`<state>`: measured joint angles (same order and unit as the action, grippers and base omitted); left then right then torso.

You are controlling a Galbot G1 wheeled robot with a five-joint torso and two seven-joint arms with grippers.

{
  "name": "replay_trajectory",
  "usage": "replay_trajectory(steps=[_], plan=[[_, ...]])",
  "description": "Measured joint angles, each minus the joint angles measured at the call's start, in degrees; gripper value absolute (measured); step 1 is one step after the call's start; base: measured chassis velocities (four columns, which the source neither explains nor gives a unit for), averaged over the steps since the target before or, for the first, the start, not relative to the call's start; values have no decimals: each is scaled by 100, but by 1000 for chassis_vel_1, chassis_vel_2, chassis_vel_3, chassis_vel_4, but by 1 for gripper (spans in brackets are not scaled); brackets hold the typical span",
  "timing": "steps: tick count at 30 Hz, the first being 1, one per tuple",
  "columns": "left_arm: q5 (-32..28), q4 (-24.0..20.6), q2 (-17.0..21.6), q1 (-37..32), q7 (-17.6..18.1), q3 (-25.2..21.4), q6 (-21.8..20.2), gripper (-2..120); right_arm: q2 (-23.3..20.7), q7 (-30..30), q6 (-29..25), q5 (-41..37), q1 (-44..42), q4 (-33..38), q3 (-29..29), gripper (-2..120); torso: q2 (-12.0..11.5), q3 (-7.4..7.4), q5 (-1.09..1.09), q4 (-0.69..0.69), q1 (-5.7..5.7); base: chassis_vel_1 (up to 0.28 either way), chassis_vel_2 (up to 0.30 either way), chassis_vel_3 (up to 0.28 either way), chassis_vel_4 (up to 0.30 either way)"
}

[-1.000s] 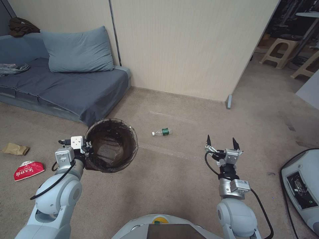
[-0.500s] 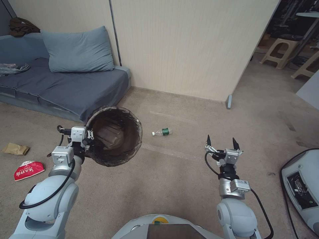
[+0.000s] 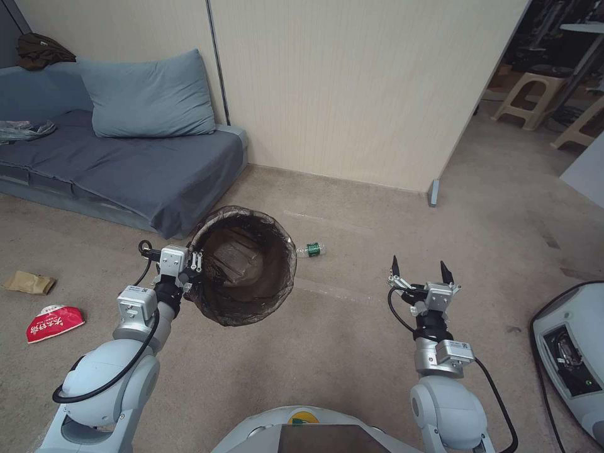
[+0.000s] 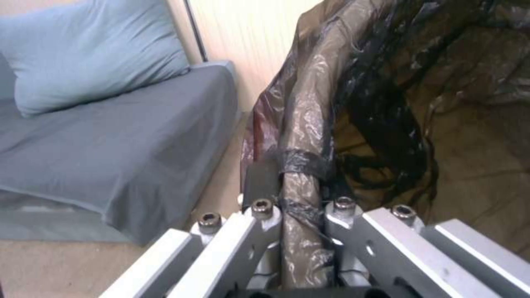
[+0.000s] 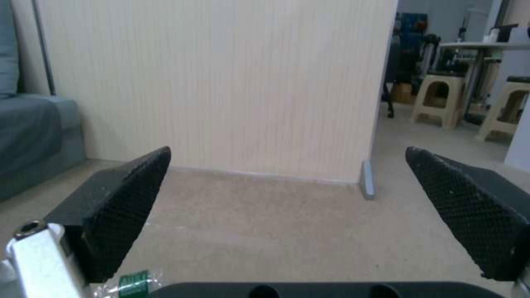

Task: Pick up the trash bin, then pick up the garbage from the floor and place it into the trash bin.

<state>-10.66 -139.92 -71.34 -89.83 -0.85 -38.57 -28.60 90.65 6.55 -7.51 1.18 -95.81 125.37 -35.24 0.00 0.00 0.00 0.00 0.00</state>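
Observation:
My left gripper (image 3: pixel 194 275) is shut on the rim of the trash bin (image 3: pixel 244 264), which hangs tilted above the carpet with its dark brown liner showing. The left wrist view shows the fingers (image 4: pixel 259 186) clamped on the bagged rim of the trash bin (image 4: pixel 301 124). A clear bottle with a green label (image 3: pixel 311 250) lies on the floor just beyond the bin, partly hidden by it, and shows at the edge of the right wrist view (image 5: pixel 132 283). A red-and-white packet (image 3: pixel 53 321) and a brown paper bag (image 3: pixel 27 282) lie at the far left. My right gripper (image 3: pixel 419 269) stands open above bare carpet.
A blue sofa (image 3: pixel 126 160) with a pillow (image 3: pixel 148 94) stands at the back left. A beige partition wall (image 3: pixel 352 88) ends at a grey foot (image 3: pixel 433 192). Stools (image 3: pixel 531 97) stand beyond it. A grey machine base (image 3: pixel 569 352) sits at the right edge.
My left arm has carried the bin to the right and slightly forward, so it now covers part of the bottle. The right arm has stayed still.

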Motion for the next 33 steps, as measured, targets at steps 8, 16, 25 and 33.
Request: replay_trajectory(steps=[8, 16, 25, 33], plan=[[102, 50, -63, -36, 28, 74, -16, 3, 0, 0, 0, 0, 0, 0, 0, 100, 0, 0, 0, 0, 0, 0, 0, 0, 0], [131, 53, -48, -7, -25, 62, 6, 3, 0, 0, 0, 0, -1, 0, 0, 100, 0, -1, 0, 0, 0, 0, 0, 0, 0], [159, 62, -51, 24, -36, 32, 23, 3, 0, 0, 0, 0, 0, 0, 0, 100, 0, 0, 0, 0, 0, -97, 96, 95, -93], [161, 77, -51, 40, -49, 5, 31, 3, 0, 0, 0, 0, 1, 0, 0, 100, 0, 0, 0, 1, 0, -147, 148, 158, -146]])
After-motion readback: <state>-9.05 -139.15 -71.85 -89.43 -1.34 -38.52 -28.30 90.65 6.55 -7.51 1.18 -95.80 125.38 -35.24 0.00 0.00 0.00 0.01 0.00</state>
